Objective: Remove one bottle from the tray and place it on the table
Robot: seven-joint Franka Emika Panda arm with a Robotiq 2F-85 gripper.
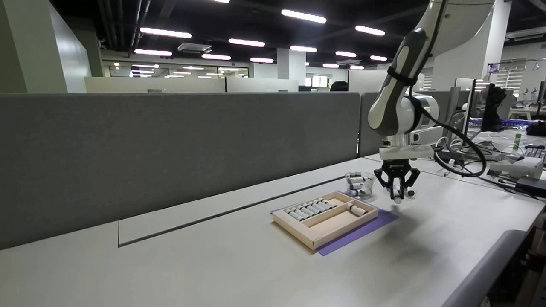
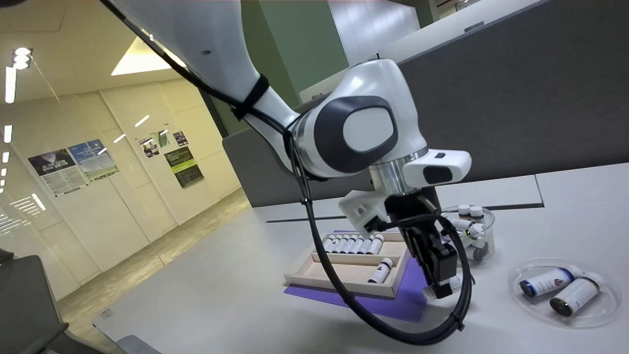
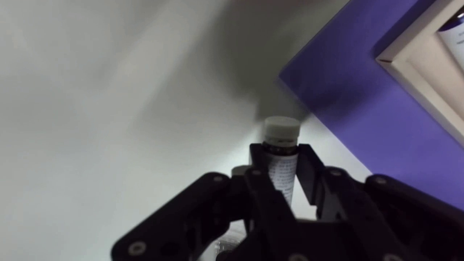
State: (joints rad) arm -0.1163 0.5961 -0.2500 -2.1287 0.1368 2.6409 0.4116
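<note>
Presently tool [image 1: 397, 194] clamped round a white-capped bottle [image 3: 282, 165], beside the purple sheet [image 1: 362, 229]; whether it touches the bench [image 1: 213, 264], cannot tell. Tan tray [image 1: 294, 229] on sheet: row of bottles [image 2: 355, 246] in one compartment [image 2: 392, 244], single bottle [image 2: 380, 272] in another.

This place appears to be a large shared office. In both exterior views a dark grey partition [image 1: 179, 157] stands along the long light-grey table [image 1: 170, 273], as at office work places. Beyond it, pale partitions [image 1: 260, 84] are seen, and many tube lights [image 1: 303, 16] shine under a dark ceiling [image 1: 239, 21]. Farther along, a keyboard [image 1: 535, 153] lies near cables [image 1: 482, 149]. In an exterior view there are also posters [image 2: 93, 160] on a pale wall [image 2: 128, 216] and a grey chair [image 2: 29, 300].
</note>
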